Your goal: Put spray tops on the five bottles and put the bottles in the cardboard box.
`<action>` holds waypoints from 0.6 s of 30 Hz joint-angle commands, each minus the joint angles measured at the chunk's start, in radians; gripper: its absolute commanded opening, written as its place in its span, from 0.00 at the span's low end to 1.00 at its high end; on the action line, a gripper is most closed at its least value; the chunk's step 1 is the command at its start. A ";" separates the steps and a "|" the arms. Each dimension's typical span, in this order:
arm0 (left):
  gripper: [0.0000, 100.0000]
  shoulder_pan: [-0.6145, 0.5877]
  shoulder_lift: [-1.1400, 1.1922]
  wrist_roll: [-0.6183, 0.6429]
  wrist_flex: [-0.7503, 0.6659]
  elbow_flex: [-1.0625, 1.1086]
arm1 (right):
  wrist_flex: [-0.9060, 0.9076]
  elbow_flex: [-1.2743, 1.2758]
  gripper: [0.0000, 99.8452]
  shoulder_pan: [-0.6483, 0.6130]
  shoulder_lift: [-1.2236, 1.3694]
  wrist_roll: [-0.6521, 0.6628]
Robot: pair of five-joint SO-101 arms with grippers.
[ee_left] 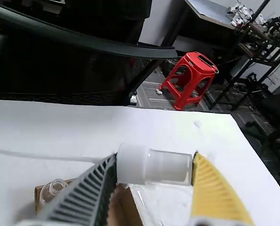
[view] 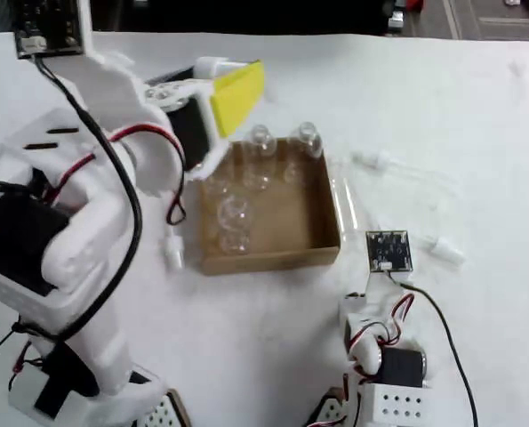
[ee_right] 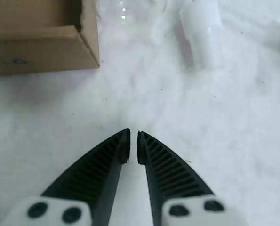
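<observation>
Above the far edge of the cardboard box [view: 273, 256], the left gripper [ee_left: 154, 188] pinches a spray top [ee_left: 154, 165], likely for capping a bottle [view: 260, 142] below; the right gripper [ee_right: 132, 143], pressed nearly together and empty, sits low beside the box's corner.

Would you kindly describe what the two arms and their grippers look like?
The left arm and right arm are white plastic with black motors and red and black cables. The left gripper has one grey ribbed finger and one yellow; the right gripper has two black ribbed, pointed fingers on a white base.
</observation>
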 commanded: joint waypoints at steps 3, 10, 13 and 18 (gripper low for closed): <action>0.18 0.018 0.004 0.003 -0.043 -0.023 | 0.005 0.009 0.02 0.002 -0.001 -0.002; 0.09 0.018 0.001 0.011 -0.040 0.057 | 0.005 0.009 0.02 0.002 -0.001 -0.002; 0.08 0.007 0.002 0.014 -0.110 0.144 | 0.005 0.009 0.02 0.002 -0.001 -0.002; 0.09 0.001 -0.005 0.052 -0.253 0.304 | 0.005 0.009 0.02 0.002 -0.001 -0.002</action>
